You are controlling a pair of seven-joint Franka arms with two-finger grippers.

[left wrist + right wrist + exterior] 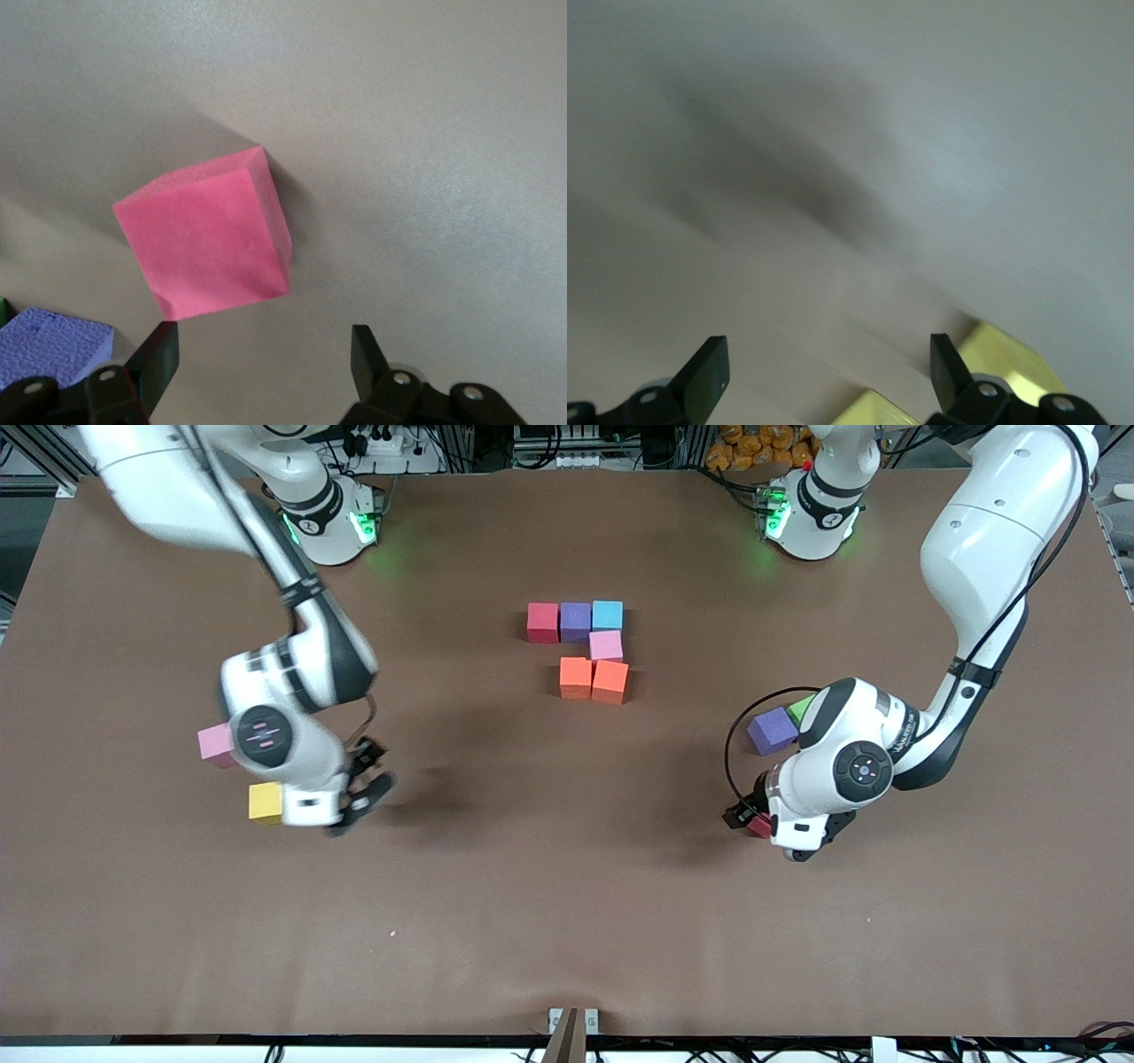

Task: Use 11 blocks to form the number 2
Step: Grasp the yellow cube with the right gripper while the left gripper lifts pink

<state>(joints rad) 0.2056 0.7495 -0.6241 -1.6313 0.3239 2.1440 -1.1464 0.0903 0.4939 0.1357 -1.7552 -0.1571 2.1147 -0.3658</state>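
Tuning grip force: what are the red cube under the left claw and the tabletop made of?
Red cube: probably foam, matte, finely grainy faces without glare. Tabletop: brown, matte, looks like a paper or fabric covering; material uncertain. Left claw hangs open over the cube.

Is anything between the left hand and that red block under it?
Nothing visible. The left hand is open over the red block, bare table between them; the purple block sits off beside it.
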